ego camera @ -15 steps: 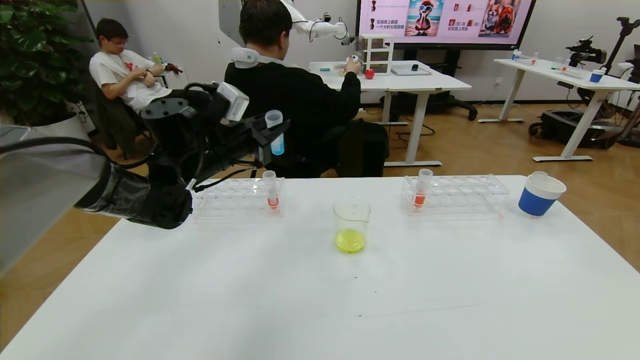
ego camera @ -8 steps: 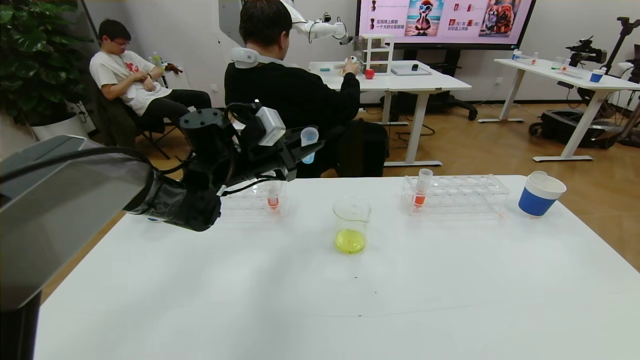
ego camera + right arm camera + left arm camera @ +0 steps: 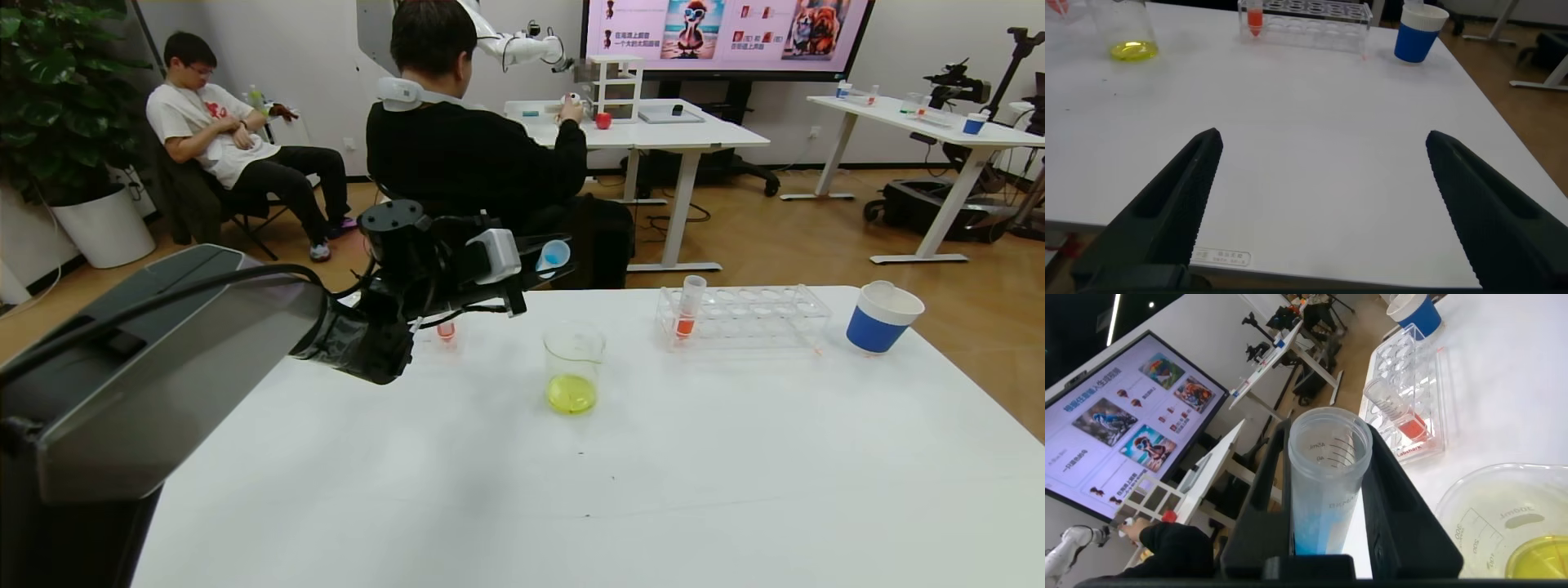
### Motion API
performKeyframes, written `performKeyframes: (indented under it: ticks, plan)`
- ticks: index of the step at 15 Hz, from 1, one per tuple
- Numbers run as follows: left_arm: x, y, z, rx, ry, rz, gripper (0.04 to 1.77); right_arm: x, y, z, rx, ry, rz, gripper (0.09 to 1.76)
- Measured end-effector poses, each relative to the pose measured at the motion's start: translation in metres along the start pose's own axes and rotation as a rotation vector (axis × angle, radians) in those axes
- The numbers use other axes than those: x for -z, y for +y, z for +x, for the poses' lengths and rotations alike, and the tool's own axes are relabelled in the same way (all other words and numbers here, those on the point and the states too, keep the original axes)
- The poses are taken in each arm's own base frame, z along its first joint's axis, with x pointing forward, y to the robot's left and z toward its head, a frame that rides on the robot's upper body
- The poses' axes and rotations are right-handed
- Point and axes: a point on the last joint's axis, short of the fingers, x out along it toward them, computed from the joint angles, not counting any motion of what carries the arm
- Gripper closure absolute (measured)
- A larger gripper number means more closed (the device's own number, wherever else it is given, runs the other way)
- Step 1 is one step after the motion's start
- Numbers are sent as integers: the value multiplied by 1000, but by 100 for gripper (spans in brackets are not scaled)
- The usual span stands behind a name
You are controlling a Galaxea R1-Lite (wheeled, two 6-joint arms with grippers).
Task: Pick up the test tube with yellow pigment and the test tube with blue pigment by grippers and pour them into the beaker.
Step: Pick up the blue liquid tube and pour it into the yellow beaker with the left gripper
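Blue tube swings in toward the beaker, tipping over.

Over the last second the left pincer (image 3: 545, 263), pinching the test tube with blue pigment (image 3: 553, 256), has carried it from above the left rack toward the beaker (image 3: 573, 369) and tilted it. The beaker already holds yellow liquid. The right pincer (image 3: 1319, 208) hangs spread above the worktop (image 3: 653, 474).

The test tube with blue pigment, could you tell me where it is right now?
The left gripper holds the test tube with blue pigment tilted in the air, left of and behind the beaker in the head view.
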Motion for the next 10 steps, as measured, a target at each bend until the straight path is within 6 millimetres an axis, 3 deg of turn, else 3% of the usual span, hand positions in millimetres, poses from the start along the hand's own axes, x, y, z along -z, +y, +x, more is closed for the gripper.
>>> performKeyframes:
  ticks: [4, 10]
  plan:
    - [9, -17, 7, 47, 13, 85, 131, 0, 0, 0, 0, 0, 0, 11]
    - [17, -22, 6, 65, 19, 257, 131, 0, 0, 0, 0, 0, 0, 11]
